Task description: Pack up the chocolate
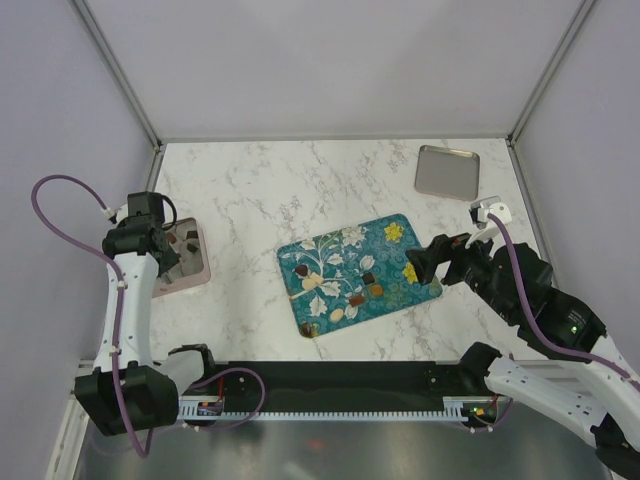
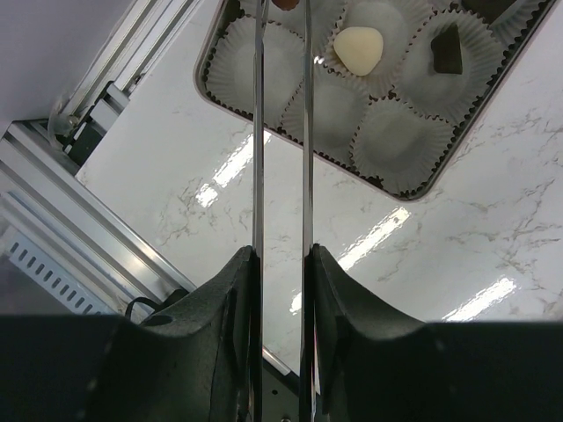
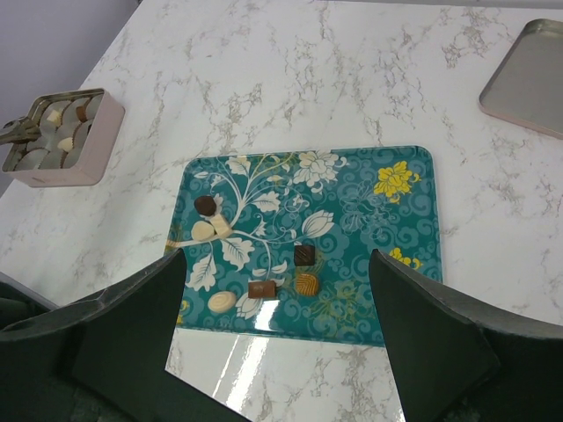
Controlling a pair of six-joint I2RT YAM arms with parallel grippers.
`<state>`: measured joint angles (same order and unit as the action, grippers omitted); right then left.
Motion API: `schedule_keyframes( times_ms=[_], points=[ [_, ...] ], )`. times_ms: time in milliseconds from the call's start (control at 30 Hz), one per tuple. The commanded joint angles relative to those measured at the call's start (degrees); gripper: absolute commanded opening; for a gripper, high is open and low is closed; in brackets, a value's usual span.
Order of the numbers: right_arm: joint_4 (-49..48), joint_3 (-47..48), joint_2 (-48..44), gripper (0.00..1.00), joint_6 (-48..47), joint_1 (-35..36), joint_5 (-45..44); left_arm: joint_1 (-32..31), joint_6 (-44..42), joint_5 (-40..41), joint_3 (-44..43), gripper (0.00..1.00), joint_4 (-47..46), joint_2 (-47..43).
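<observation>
Now the left gripper (image 1: 180,248) pinches a brown chocolate (image 2: 283,3) over the tin (image 3: 66,171); the right gripper (image 3: 277,325), at 3 o'clock of the tray (image 3: 352,189), stands wide.

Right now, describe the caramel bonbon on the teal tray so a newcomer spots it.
Find the teal flowered tray mid-table. Near its near edge three chocolates cluster. The caramel bonbon is the round orange-tan one, beside the dark square and the brown block.

Bright overhead light, glare on table (image 2: 387,233)
</observation>
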<state>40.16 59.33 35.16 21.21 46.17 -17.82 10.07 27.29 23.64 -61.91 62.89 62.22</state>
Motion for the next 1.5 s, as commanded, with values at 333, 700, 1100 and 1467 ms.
schedule_keyframes(
  times_ms=[333, 700, 1100, 1467],
  points=[
    [-0.26, 1.58, -0.62, 0.93, 0.41, 0.15, -0.9, 0.39, -2.85, 0.88, -0.93, 0.42, -3.04, 1.24],
    [-0.44, 1.49, -0.53, 0.93, 0.85, 0.15, -1.69, 0.39, -5.93, -4.19, -5.23, 0.43, -2.78, 0.98],
    [0.27, 5.09, 1.23, 0.93, 1.73, 0.15, -4.41, -5.03, -10.24, -20.46, -14.11, 0.41, -4.44, 0.27],
    [1.58, 3.33, 3.95, 0.94, 1.02, 0.15, -13.11, -33.07, -6.2, -22.67, -10.87, 0.4, -10.07, 4.67]
  ],
)
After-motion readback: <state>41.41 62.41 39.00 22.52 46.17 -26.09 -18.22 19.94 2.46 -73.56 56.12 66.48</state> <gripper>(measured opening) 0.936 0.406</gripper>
